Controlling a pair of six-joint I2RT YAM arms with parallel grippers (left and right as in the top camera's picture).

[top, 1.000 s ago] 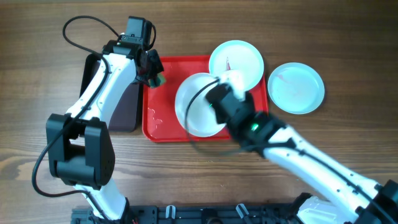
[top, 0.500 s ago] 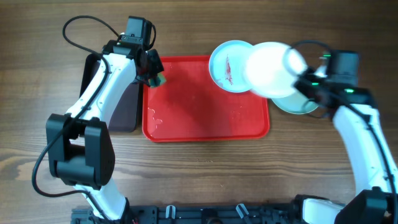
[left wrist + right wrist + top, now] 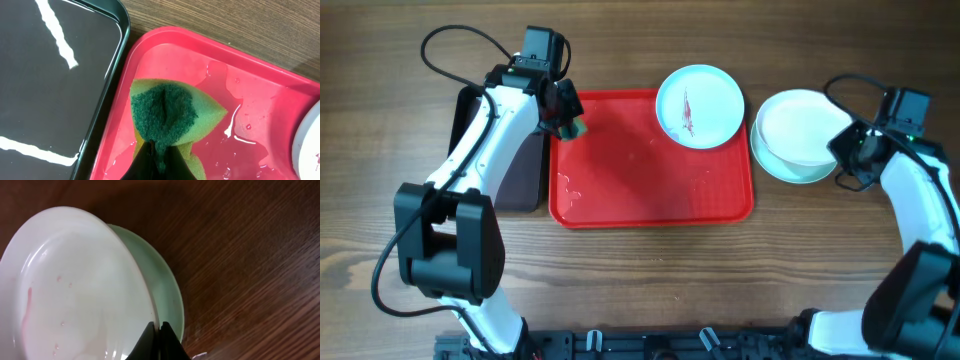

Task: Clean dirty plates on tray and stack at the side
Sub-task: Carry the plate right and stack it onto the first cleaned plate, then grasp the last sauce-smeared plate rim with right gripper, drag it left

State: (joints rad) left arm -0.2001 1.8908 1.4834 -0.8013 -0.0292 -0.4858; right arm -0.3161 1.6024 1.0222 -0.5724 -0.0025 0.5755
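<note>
The overhead view alone shows the whole layout: a streaked plate (image 3: pixel 699 106) sits on the far right corner of the red tray (image 3: pixel 650 195), between the two claws. The left wrist view adds that the sponge (image 3: pixel 170 115), green scourer on yellow, is held above the wet tray floor in the left claw (image 3: pixel 159 162), with a dark tray (image 3: pixel 50 75) to its left. The right wrist view reveals faint pink smears on the white plate (image 3: pixel 75 290) and the aqua plate (image 3: pixel 162 285) directly beneath it, only the aqua one on the table (image 3: pixel 250 255).

The left claw is closed almost fully, pinching the sponge. The right claw (image 3: pixel 160 342) is closed to a thin gap on the near rim of the white plate.

Half a second ago the white plate hung in the air over the tray's edge; now it is held just over the aqua plate beside the tray. The left claw and sponge have not moved.
</note>
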